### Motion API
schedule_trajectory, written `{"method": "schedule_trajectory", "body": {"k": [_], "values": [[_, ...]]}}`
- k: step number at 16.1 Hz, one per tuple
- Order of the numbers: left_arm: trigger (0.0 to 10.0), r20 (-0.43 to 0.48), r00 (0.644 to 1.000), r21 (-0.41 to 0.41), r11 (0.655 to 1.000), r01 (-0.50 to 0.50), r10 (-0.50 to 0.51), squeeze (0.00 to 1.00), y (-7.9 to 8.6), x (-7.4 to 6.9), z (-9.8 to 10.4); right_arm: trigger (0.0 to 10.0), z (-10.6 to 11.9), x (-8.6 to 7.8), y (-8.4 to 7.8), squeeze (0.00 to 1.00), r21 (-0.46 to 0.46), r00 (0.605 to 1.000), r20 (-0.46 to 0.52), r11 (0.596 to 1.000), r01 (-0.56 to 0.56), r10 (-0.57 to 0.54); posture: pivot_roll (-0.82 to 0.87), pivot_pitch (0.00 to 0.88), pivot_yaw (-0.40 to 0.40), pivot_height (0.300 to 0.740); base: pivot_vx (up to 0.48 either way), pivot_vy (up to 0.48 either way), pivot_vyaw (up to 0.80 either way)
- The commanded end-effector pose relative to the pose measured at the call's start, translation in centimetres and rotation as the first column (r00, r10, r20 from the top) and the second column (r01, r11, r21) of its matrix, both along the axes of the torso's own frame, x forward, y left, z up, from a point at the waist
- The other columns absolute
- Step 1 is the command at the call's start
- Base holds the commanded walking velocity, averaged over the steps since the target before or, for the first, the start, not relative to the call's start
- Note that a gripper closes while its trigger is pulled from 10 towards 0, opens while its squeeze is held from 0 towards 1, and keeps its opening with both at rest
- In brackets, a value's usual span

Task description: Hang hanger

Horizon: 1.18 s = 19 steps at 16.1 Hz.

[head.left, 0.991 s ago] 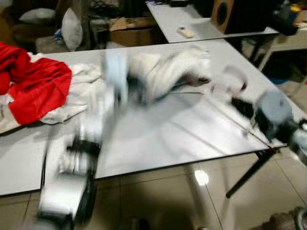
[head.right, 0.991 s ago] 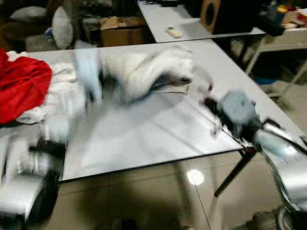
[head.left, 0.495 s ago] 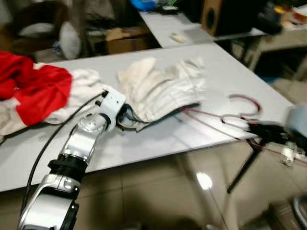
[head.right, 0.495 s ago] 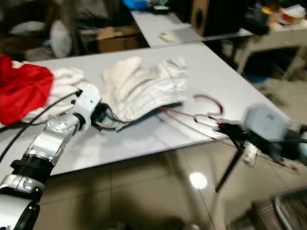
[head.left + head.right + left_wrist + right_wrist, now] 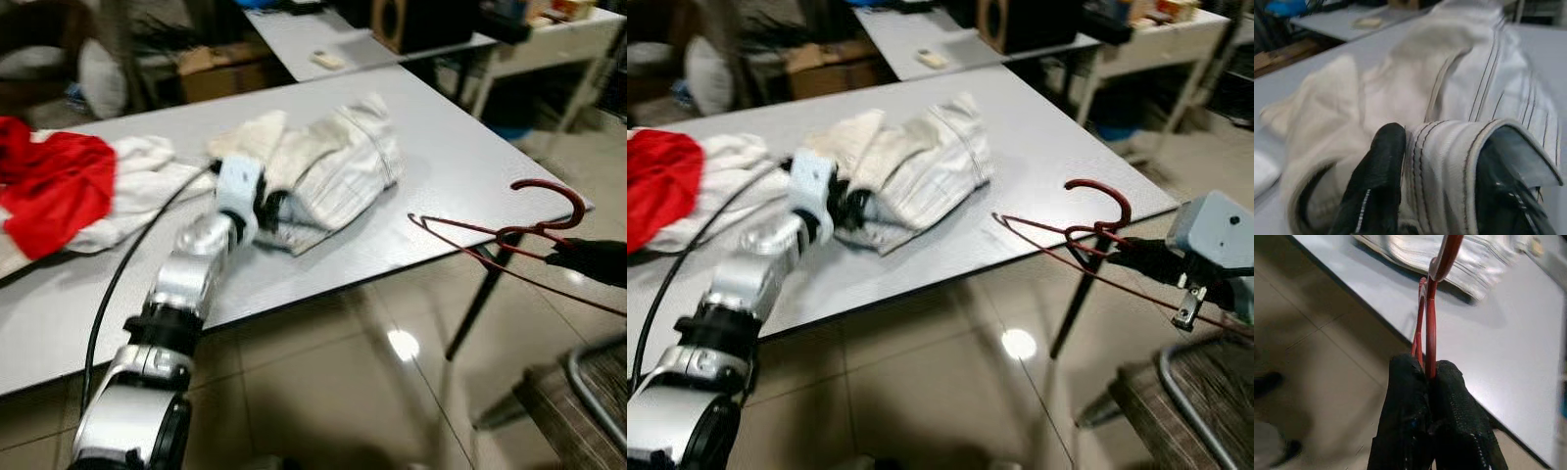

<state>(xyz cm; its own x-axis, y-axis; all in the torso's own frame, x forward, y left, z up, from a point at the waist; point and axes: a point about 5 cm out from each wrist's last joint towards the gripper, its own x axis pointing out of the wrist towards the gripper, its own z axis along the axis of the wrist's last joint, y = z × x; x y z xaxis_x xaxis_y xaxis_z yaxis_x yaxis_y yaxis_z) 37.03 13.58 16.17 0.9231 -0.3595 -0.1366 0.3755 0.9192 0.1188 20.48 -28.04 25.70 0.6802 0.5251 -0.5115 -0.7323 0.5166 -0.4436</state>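
Presently the red wire hanger is held off the near right corner of the grey desk, above the tiled floor. Its hook curves upward at the top, and its long axis runs roughly level, from the tip near the desk edge on the robot's left out toward the right hand. That hand's two black fingers are pressed together on the wires just below the hook's neck, as the right wrist view confirms. The left hand moves just above the desk, pinching a folded edge of the white striped garment; in the left wrist view one black finger lies against the outside of the stitched fold, with the other on its inner side. A red cloth sits on a further white cloth at the desk's left end, well apart from the hanger. A second desk stands behind, carrying a small pale object, with a dark speaker box at its right. A dark wicker-like item with a metal rim stands on the floor below the right hand.
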Motion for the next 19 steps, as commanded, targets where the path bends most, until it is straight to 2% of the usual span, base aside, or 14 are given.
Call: {"method": "schedule_trajectory", "body": {"k": [1, 2, 4, 5, 6, 7, 9, 10, 11, 13, 14, 16, 17, 19], "values": [[10.0, 0.01, 1.0, 0.043, 0.999, 0.014, -0.015, 1.0, 0.2, 0.0, 0.2, 10.0, 0.6, -0.6, 1.0, 0.0, 0.054, 0.997, 0.0, 0.996, -0.071, 0.071, -0.19, 0.028, 0.091, 0.74, 0.0, 0.0, 0.0], [10.0, -0.018, 0.997, 0.083, 0.994, 0.075, -0.074, 1.0, 0.4, -0.7, -0.3, 10.0, 1.4, -0.8, 1.4, 0.0, 0.141, 0.995, 0.035, 0.985, -0.102, 0.098, -0.19, 0.025, 0.09, 0.74, 0.0, 0.0, 0.0], [10.0, -0.057, 0.98, 0.112, 0.974, 0.198, -0.192, 1.0, 0.6, -1.9, -0.7, 10.0, 1.9, -0.6, 1.5, 0.0, 0.215, 0.993, 0.083, 0.971, -0.102, 0.085, -0.19, 0.021, 0.089, 0.74, 0.0, 0.0, 0.0], [10.0, -0.106, 0.928, 0.158, 0.916, 0.37, -0.357, 1.0, 1.1, -4.0, -0.9, 10.0, 2.3, 0.4, 1.5, 0.0, 0.288, 0.988, 0.152, 0.956, -0.061, 0.017, -0.18, 0.018, 0.086, 0.74, 0.0, 0.0, 0.0], [10.0, -0.127, 0.891, 0.18, 0.873, 0.454, -0.437, 1.0, 1.3, -5.2, -0.9, 10.0, 2.5, 1.0, 1.6, 0.0, 0.315, 0.981, 0.193, 0.948, -0.046, -0.016, -0.17, 0.014, 0.084, 0.74, 0.0, 0.0, 0.0], [10.0, -0.133, 0.88, 0.191, 0.859, 0.475, -0.457, 1.0, 1.4, -5.6, -0.9, 10.0, 2.4, 1.2, 1.6, 0.0, 0.333, 0.981, 0.193, 0.942, -0.032, -0.035, -0.17, 0.012, 0.082, 0.74, 0.0, 0.0, 0.0], [10.0, -0.214, 0.828, 0.302, 0.771, 0.56, -0.518, 1.0, 1.8, -7.0, -1.7, 10.0, 1.2, 3.2, 1.9, 0.0, 0.38, 0.967, 0.196, 0.921, 0.08, -0.165, -0.16, 0.009, 0.083, 0.74, 0.0, 0.0, 0.0], [10.0, -0.239, 0.83, 0.341, 0.757, 0.558, -0.505, 1.0, 2.3, -7.2, -2.2, 10.0, 0.4, 4.3, 2.3, 0.0, 0.396, 0.95, 0.201, 0.907, 0.144, -0.239, -0.15, 0.005, 0.083, 0.74, 0.0, 0.0, 0.0], [10.0, -0.235, 0.85, 0.332, 0.783, 0.526, -0.472, 1.0, 2.9, -7.1, -2.2, 10.0, 0.0, 5.0, 2.8, 0.0, 0.466, 0.942, 0.192, 0.87, 0.16, -0.276, -0.15, 0.005, 0.083, 0.74, 0.0, 0.0, 0.0], [10.0, -0.253, 0.848, 0.3, 0.795, 0.527, -0.467, 1.0, 3.7, -7.8, -2.2, 10.0, -0.6, 5.4, 3.6, 0.0, 0.513, 0.941, 0.174, 0.842, 0.167, -0.292, -0.15, 0.0, 0.083, 0.74, 0.0, 0.0, 0.0], [10.0, -0.244, 0.834, 0.193, 0.818, 0.542, -0.495, 1.0, 4.1, -9.2, -1.6, 10.0, -1.1, 5.6, 4.5, 0.0, 0.544, 0.942, 0.16, 0.823, 0.164, -0.294, -0.13, 0.0, 0.081, 0.74, 0.0, 0.0, 0.0], [10.0, -0.185, 0.832, 0.053, 0.84, 0.54, -0.523, 1.0, 4.2, -10.1, -0.6, 10.0, -1.2, 5.8, 5.4, 0.0, 0.589, 0.938, 0.167, 0.794, 0.154, -0.305, -0.13, 0.0, 0.082, 0.74, 0.0, 0.0, 0.0], [10.0, -0.088, 0.852, -0.057, 0.857, 0.513, -0.516, 1.0, 4.5, -10.6, 0.7, 10.0, -1.0, 6.2, 6.5, 0.0, 0.677, 0.918, 0.178, 0.721, 0.148, -0.356, -0.12, 0.0, 0.078, 0.74, 0.0, 0.0, 0.0], [10.0, -0.065, 0.846, -0.052, 0.848, 0.527, -0.53, 1.0, 4.2, -11.1, 1.0, 10.0, -1.4, 6.6, 7.1, 0.0, 0.704, 0.903, 0.165, 0.689, 0.173, -0.396, -0.12, 0.0, 0.078, 0.74, 0.0, 0.0, 0.0]]}}
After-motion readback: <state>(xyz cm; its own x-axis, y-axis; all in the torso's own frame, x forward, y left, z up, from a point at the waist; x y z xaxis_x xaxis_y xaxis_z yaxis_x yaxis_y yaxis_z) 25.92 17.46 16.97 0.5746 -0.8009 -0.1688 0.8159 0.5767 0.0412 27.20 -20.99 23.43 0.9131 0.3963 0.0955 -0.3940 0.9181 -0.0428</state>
